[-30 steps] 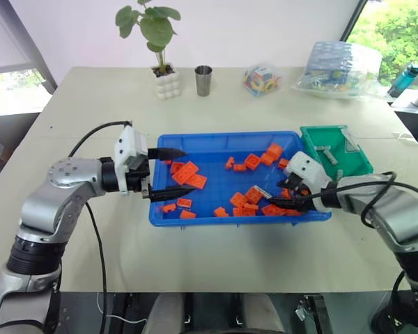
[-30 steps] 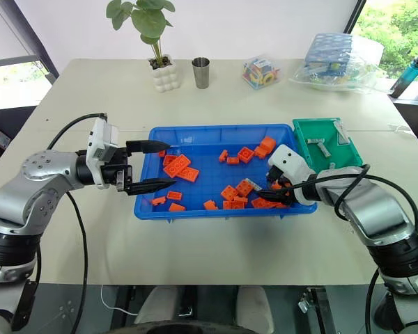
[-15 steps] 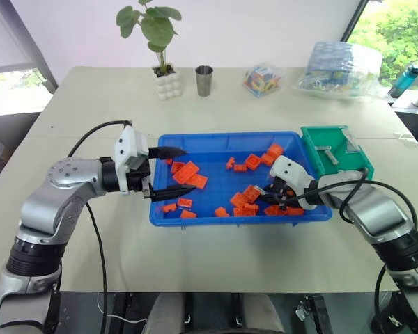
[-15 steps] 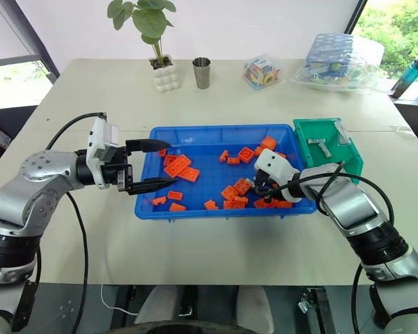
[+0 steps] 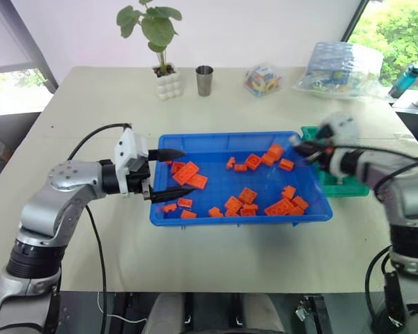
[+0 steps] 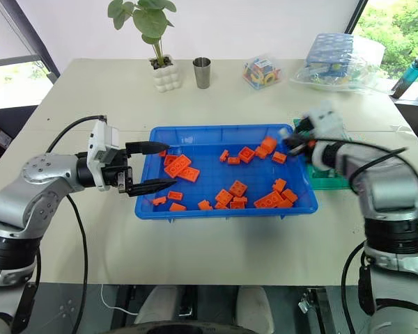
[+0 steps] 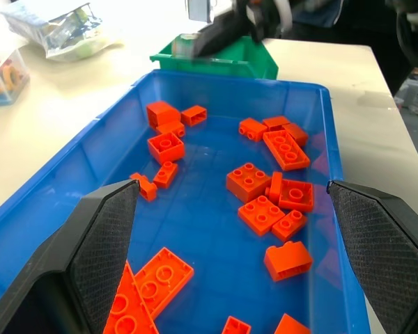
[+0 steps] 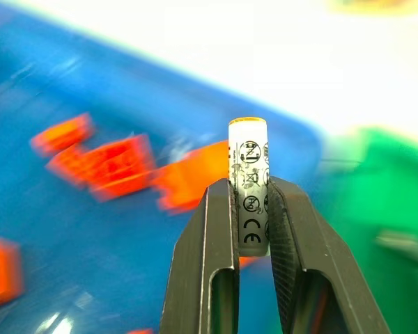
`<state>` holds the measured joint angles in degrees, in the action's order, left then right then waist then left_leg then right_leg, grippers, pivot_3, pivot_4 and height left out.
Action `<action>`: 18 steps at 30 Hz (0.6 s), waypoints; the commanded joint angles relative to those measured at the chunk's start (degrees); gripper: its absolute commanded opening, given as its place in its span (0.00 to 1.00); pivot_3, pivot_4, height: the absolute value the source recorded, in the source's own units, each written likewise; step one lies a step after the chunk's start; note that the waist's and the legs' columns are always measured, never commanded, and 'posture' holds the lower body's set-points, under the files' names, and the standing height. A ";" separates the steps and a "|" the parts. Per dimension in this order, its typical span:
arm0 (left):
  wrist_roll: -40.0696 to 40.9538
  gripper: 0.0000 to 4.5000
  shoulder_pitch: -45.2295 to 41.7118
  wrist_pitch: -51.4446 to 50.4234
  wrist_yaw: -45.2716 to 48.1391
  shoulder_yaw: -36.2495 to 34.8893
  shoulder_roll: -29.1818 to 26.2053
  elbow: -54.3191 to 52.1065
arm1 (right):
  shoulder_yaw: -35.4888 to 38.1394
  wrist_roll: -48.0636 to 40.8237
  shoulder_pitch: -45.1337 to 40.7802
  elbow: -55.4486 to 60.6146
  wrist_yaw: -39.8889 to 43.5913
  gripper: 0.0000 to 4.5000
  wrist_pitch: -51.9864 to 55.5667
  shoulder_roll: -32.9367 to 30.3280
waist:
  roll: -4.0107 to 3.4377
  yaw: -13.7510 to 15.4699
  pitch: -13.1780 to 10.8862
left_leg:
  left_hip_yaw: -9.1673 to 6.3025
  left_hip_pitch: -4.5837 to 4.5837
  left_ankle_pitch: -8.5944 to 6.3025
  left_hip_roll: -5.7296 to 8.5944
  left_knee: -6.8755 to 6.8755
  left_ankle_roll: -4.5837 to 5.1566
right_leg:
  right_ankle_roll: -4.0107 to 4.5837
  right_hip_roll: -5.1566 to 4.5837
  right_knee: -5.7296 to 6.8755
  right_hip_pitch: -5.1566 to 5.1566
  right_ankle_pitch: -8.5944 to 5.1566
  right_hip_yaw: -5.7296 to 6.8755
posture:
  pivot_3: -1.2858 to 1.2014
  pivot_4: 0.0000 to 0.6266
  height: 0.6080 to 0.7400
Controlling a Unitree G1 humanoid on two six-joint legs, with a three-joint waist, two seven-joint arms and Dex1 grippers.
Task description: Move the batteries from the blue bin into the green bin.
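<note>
My right gripper (image 8: pixel 249 191) is shut on a battery (image 8: pixel 248 160), a small silver-grey cylinder with a yellow end that stands up between the fingers. The gripper (image 5: pixel 301 147) hangs above the far right corner of the blue bin (image 5: pixel 223 136), just at the left edge of the green bin (image 5: pixel 343 186). At the left rim of the blue bin my left gripper (image 5: pixel 184 170) hovers open, pointing across the bin with nothing between its fingers (image 7: pixel 104 243).
Several orange bricks (image 5: pixel 240 202) lie scattered over the blue bin's floor. At the back of the table stand a potted plant (image 5: pixel 164 73), a metal cup (image 5: pixel 203 80), a small bag of toys (image 5: pixel 261 78) and a large plastic bag (image 5: pixel 338 68).
The right gripper shut on a battery among the bricks at the bin's near right. It then rose and swung back and right toward the green bin. The left arm stayed still.
</note>
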<state>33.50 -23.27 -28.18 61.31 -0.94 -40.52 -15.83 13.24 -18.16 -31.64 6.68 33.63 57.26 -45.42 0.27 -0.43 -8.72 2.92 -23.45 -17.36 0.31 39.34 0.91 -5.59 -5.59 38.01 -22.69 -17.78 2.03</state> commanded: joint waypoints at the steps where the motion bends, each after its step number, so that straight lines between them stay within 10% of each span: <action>1: -0.34 1.00 -0.95 1.57 0.58 -0.29 0.18 -0.01 | 5.22 1.04 -0.69 -3.33 -2.85 0.02 0.88 -2.75 | 0.00 -0.06 0.00 | 0.00 0.00 0.00 0.00 0.00 0.00 | 0.00 0.00 -0.01 0.01 0.00 0.00 | 0.52 0.24 0.82; 10: -1.20 1.00 -3.62 2.34 1.91 0.47 0.65 2.85 | 1.99 -0.35 2.60 -0.67 -1.51 0.99 1.83 -3.20 | -0.02 -0.29 0.00 | 0.09 0.03 0.01 -0.05 -0.03 -0.01 | 0.00 0.04 0.00 -0.03 0.00 -0.04 | 0.52 0.24 0.82; 18: -1.02 1.00 -2.46 1.82 2.84 -1.30 -0.96 3.30 | 6.99 -2.38 10.98 3.70 8.77 0.99 -8.61 -11.01 | -0.02 0.51 0.00 | 0.06 0.01 -0.03 0.01 -0.03 0.05 | 0.00 0.01 -0.02 -0.01 0.00 -0.03 | 0.52 0.24 0.82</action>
<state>32.17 -25.77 -26.77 63.64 -0.46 -40.56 -11.86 17.01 -19.50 -21.66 6.83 38.91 52.88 -54.59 0.25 0.09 -8.72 2.97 -23.44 -17.40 0.30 39.30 0.98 -5.59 -5.57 37.98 -22.70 -17.78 2.00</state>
